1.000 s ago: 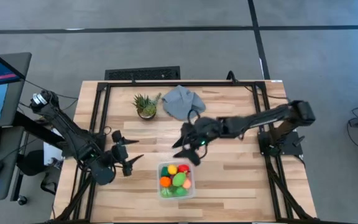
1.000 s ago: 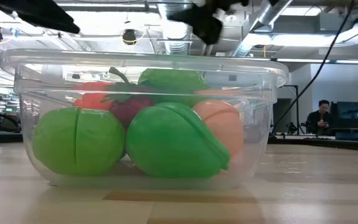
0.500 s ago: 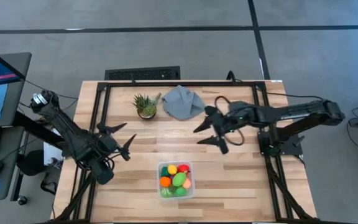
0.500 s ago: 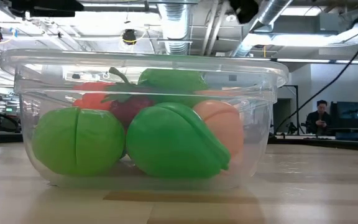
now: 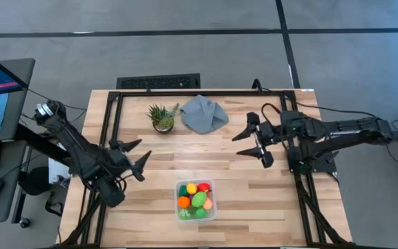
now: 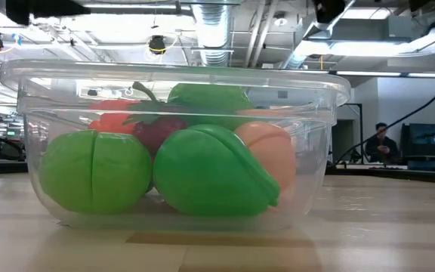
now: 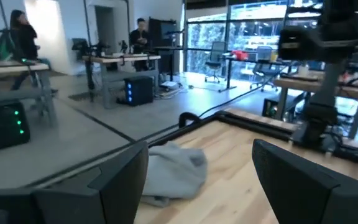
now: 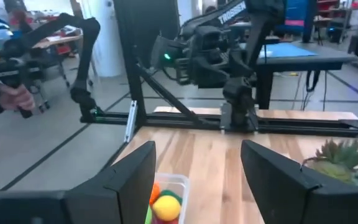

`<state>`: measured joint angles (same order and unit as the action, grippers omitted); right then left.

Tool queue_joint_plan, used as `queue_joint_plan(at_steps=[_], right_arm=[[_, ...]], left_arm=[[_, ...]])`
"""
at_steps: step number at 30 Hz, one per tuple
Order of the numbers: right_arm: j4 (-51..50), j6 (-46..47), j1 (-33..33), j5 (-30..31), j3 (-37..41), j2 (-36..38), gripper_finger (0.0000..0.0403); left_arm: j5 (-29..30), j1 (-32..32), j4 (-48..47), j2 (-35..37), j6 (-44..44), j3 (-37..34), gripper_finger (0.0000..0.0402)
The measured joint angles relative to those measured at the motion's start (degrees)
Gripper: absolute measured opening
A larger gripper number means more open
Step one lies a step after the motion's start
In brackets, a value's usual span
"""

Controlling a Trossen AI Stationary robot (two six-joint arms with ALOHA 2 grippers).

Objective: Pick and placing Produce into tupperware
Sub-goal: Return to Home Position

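On the left side of the table [image 5: 254,200], seen from above, the left gripper [image 5: 138,153] hangs over bare wood. Its two fingers are spread wide, with nothing between them. My left wrist view confirms this: both dark fingers [image 7: 120,180] stand far apart. Beyond them lies only the grey cloth [image 7: 173,171].

At centre, close to the table edge that shows lowest in the high view, stands the tupperware [image 5: 215,202]. It is clear of both arms. It lies to the right of the left gripper and nearer that edge, not touching it. The produce [image 5: 197,199] is heaped inside: green, red, orange and yellow pieces. I count perhaps eight from above, since the pile hides whatever lies beneath. In the low view the tupperware [image 6: 172,72] sits flat on the wood. Two large green pieces of produce [image 6: 210,170] press against its near wall, with a peach-coloured one beside them.

Along the far side of the table, the potted plant [image 5: 162,116] stands just left of the grey cloth [image 5: 202,113].

On the right, the right gripper [image 5: 253,144] is held above the table. Its fingers are splayed open and empty. The tupperware lies well apart from it, to its left and toward the lower edge. In the right wrist view, one corner of the tupperware [image 8: 178,182] shows between the parted fingers [image 8: 129,180].
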<state>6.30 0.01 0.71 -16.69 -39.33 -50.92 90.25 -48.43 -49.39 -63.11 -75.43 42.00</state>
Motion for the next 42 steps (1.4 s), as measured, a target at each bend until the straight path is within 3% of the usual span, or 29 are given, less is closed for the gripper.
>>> queue_joint_plan(at_steps=[7,12,15,18,20,24,28,33,38,42], right_arm=[[-0.55,-0.04,-1.98,-2.27,0.19,1.58,0.026],[-0.63,-0.02,-2.99,-3.13,0.19,1.46,0.026],[0.19,-0.02,-2.99,-3.77,0.19,1.47,0.026],[0.83,-0.02,-3.01,-4.28,0.19,1.47,0.026],[2.01,-0.03,-3.01,-4.32,0.19,1.47,0.026],[5.9,-0.47,-3.05,-9.0,0.19,1.52,0.026],[7.9,-0.5,-3.16,-18.15,0.13,3.05,0.026],[6.65,-0.5,-3.41,-19.43,0.1,6.19,0.026],[2.75,0.67,-6.45,-19.03,0.74,9.76,0.026],[8.35,3.04,-9.14,-16.8,5.95,13.24,0.026]], left_arm=[[-0.2,-2.64,21.99,-1.38,33.2,4.02,0.0279],[-7.23,-2.94,32.03,-1.38,50.57,8.15,0.0279],[-18.21,-1.38,46.4,-1.38,68.52,9.9,0.0279],[-37.86,1.87,63.95,-1.38,89.74,10.14,0.0279],[-47.94,4.51,69.78,-1.34,97.27,10.18,0.0279],[-53.75,10.43,65.38,-0.04,97.48,10.18,0.0279],[-66.25,17.89,61.54,1.52,96.67,10.11,0.0279],[-79.53,29.17,62.81,5.48,97.7,7.4,0.0279],[-84.45,38.97,69.53,13.59,92.39,-2.9,0.0279],[-81.69,41.29,79.47,20.62,90.28,-13.7,0.0279]])
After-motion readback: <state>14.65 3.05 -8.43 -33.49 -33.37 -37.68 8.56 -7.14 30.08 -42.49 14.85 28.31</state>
